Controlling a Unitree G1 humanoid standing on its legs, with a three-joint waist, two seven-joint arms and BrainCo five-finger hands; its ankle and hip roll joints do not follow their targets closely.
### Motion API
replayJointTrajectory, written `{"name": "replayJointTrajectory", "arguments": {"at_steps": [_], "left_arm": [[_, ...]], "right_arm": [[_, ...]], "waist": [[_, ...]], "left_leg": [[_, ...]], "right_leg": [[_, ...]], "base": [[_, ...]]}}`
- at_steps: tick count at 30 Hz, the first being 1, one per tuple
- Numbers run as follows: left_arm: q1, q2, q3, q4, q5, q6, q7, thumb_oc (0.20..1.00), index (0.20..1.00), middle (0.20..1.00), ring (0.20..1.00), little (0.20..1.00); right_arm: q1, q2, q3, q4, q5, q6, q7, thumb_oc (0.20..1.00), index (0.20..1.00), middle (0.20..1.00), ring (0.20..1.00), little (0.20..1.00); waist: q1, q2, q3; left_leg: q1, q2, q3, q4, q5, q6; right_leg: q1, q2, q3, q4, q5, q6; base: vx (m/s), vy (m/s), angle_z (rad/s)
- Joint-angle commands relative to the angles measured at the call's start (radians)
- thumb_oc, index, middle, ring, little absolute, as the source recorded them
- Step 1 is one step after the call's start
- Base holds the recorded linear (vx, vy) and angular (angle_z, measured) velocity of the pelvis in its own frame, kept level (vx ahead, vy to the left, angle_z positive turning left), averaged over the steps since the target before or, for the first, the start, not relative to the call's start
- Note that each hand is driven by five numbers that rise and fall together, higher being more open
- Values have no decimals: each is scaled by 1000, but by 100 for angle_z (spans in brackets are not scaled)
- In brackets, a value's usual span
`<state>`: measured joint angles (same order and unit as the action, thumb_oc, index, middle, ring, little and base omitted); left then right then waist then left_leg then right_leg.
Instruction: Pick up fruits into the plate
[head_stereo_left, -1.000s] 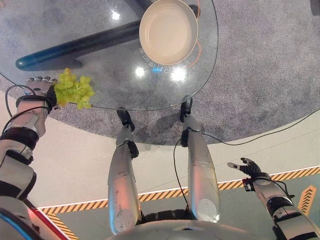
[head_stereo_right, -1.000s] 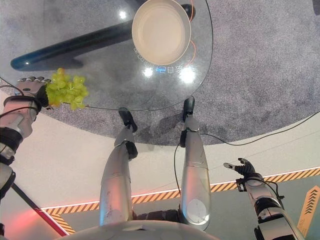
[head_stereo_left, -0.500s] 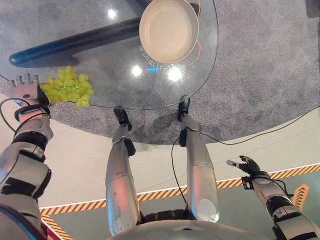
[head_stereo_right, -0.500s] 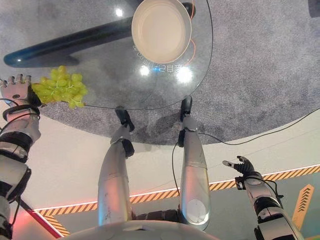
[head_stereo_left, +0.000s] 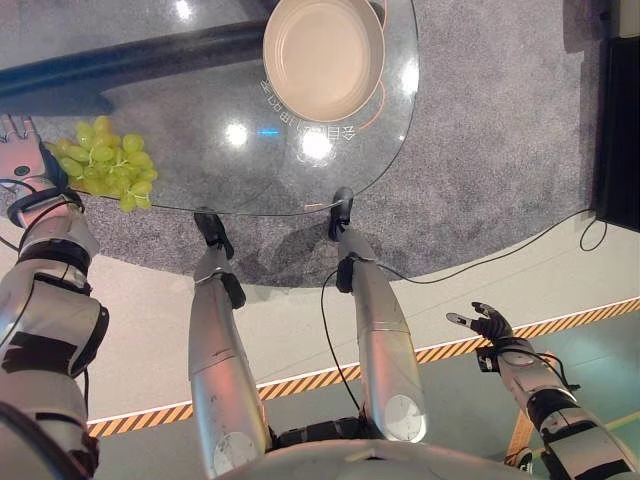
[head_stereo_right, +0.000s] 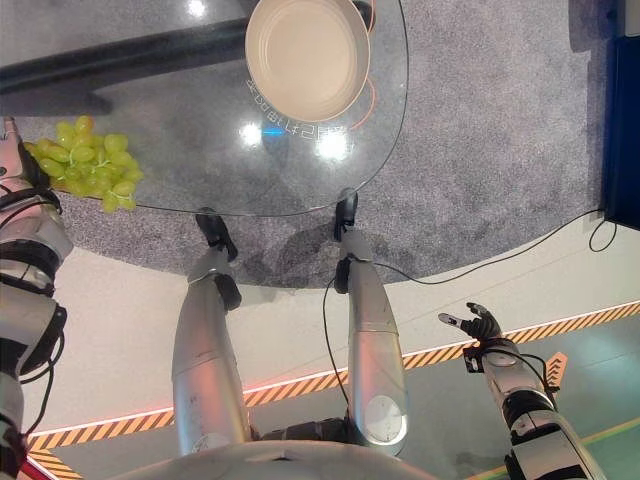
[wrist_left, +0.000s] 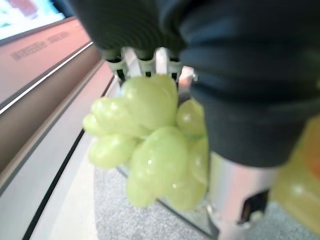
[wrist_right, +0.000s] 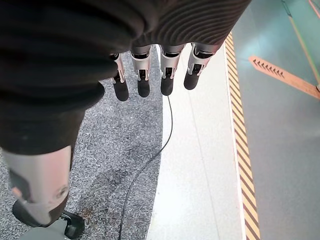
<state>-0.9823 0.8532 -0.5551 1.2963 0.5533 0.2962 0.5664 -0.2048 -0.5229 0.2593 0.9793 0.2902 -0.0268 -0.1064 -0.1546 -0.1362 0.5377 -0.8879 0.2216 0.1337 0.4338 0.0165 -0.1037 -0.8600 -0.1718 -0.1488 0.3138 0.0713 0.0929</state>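
Note:
A bunch of green grapes lies on the round glass table near its left front edge. My left hand is at the bunch's left side with its fingers straight, open. In the left wrist view the grapes sit right against the palm, between the fingers and the thumb. An empty cream plate stands at the table's far side, well right of the grapes. My right hand hangs open low on the right, above the floor, holding nothing; its fingers are straight.
The glass table's curved front edge runs just below the grapes. A dark table leg shows through the glass behind the bunch. A black object stands at the right edge on the grey carpet.
The whole picture has shifted left, so the camera moved. The left hand now sits a little further to the grapes' left, and the bunch lies flatter. The right hand has kept its pose.

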Motion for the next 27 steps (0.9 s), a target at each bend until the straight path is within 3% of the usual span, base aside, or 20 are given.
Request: {"name": "replayJointTrajectory", "arguments": {"at_steps": [1,5,6,7,8,9,13,18,27], "left_arm": [[-29,-21,-61,36,93,-55,-35,1000,1000,1000,1000,1000],[-28,-31,-85,41,118,-83,-104,1000,1000,1000,1000,1000],[-26,-34,-101,39,129,-84,-130,893,893,893,893,893],[-21,-39,-116,38,140,-108,-166,592,592,592,592,592],[-17,-42,-128,35,152,-124,-194,460,460,460,460,460],[-4,-50,-144,26,170,-132,-225,200,200,200,200,200],[26,-66,-205,-4,164,-169,-339,200,200,200,200,200],[50,-64,-246,-55,155,-197,-369,200,200,200,200,200],[117,-50,-181,-139,12,-236,-173,200,200,200,200,200]], "right_arm": [[13,-12,46,10,43,-5,-27,1000,1000,1000,1000,1000],[9,-15,42,9,42,-8,-33,1000,1000,1000,1000,1000],[5,-19,40,6,45,-7,-36,1000,1000,1000,1000,1000],[3,-23,38,-1,41,-5,-40,1000,1000,1000,1000,1000],[0,-27,36,-3,42,-5,-40,1000,1000,1000,1000,1000],[-3,-32,33,-16,40,2,-44,1000,1000,1000,1000,1000],[-18,-54,23,-36,34,12,-47,1000,1000,1000,1000,1000],[-40,-81,11,-45,26,14,-43,1000,1000,1000,1000,1000],[-30,-83,-1,-74,-1,-5,-53,1000,1000,1000,1000,1000]], "waist": [[-33,-39,-18],[-37,-33,-18],[-39,-30,-18],[-41,-26,-18],[-41,-23,-18],[-42,-19,-18],[-46,0,-18],[-44,24,-18],[-31,54,-18]], "left_leg": [[18,-101,42,-4,-98,26],[20,-99,48,-7,-96,24],[20,-100,50,-8,-95,23],[22,-101,51,-11,-95,22],[24,-102,53,-13,-95,21],[26,-104,54,-14,-95,21],[39,-109,63,-18,-95,21],[55,-115,73,-21,-96,19],[93,-127,85,-40,-88,18]], "right_leg": [[-1,106,5,10,-9,6],[-3,103,4,9,-8,7],[-5,102,6,8,-7,7],[-5,102,7,5,-7,8],[-4,102,7,3,-6,8],[-3,102,9,2,-6,8],[2,98,12,-2,-8,10],[14,92,16,-7,-13,10],[46,80,17,-12,-27,10]], "base": [[0,0,0],[0,0,0],[0,0,0],[-5,31,-1],[-1,38,-2],[0,40,-1],[2,57,-2],[7,52,-4],[5,27,0]]}}
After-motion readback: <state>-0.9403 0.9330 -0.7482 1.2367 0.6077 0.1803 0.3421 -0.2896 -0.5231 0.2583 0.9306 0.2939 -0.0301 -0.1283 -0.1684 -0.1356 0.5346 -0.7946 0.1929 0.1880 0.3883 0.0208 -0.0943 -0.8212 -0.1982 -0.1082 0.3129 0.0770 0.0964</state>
